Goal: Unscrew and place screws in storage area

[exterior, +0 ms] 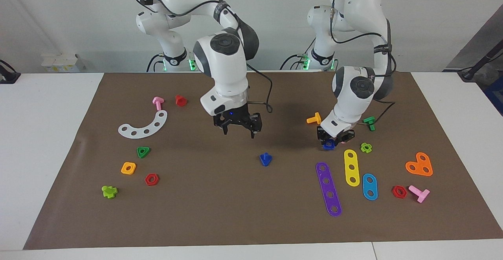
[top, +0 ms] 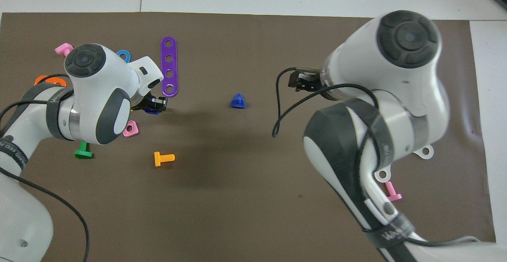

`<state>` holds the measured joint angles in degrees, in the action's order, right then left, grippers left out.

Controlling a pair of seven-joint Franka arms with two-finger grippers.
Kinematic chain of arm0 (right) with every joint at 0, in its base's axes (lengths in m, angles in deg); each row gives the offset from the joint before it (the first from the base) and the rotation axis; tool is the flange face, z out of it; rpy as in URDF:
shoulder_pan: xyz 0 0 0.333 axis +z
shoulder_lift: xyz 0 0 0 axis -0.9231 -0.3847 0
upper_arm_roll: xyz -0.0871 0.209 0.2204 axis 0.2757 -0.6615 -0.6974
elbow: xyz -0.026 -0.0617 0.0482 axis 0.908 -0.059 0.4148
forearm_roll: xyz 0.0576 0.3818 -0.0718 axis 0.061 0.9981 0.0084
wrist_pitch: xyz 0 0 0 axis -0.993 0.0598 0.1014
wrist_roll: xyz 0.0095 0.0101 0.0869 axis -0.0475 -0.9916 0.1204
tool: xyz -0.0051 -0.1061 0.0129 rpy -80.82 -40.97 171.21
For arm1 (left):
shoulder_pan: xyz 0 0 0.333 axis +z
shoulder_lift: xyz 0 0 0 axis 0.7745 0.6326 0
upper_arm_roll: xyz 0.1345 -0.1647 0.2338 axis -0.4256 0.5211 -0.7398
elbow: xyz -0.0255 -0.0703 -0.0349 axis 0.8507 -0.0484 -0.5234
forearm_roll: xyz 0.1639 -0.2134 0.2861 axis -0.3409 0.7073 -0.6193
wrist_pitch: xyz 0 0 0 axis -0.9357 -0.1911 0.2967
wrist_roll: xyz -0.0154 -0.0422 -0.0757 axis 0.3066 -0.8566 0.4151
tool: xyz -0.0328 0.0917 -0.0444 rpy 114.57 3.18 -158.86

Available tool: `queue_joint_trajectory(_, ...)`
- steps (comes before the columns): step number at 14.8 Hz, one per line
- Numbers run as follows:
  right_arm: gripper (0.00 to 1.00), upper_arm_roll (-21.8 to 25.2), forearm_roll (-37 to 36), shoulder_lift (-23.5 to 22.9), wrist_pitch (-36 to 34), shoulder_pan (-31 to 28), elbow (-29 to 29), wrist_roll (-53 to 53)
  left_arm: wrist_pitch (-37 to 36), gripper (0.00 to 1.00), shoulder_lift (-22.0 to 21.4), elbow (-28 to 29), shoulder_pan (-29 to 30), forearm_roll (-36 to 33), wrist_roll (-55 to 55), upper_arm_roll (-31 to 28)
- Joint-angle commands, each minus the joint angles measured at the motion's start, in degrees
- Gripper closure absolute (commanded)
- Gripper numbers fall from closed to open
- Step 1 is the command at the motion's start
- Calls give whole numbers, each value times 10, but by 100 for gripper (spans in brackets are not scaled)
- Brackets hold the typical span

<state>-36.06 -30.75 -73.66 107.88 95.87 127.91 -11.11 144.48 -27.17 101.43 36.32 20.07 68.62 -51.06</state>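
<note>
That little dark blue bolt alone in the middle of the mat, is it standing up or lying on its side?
Standing up. The dark blue bolt rests on its flat triangular head with its short shank pointing upward, and nothing touches it.

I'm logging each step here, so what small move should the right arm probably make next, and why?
Probably lower the right claw toward the blue screw: it hangs open above the mat, close to the screw, which stands alone, head down.

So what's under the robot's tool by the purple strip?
Under the left tool, beside the purple strip, sits a small dark-blue piece on the brown mat. Only its edge shows; the tool covers the rest, so whether the tool is touching it is unclear.
</note>
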Motion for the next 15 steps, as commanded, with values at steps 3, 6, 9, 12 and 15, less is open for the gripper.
queue_joint_trajectory(3, 0, 1, -8, -91, 63, 49, -42, 12, -6, 0, -39, 2, 13, 10, -11, 2)
queue_joint_trajectory(6, 0, 0, -28, -100, 111, 51, -18, -12, -83, 0, -73, -26, 42, 10, -16, 2)
queue_joint_trajectory(9, 5, 0, -30, -101, 155, 46, 15, -55, -140, 0, -113, -35, 79, 9, -30, 1)
queue_joint_trajectory(12, 16, 0, -30, -96, 186, 46, 51, -68, -178, 0, -156, -35, 127, 9, -61, 1)
queue_joint_trajectory(15, 27, 0, -30, -97, 197, 50, 56, -72, -206, 0, -198, -37, 163, 9, -81, -1)
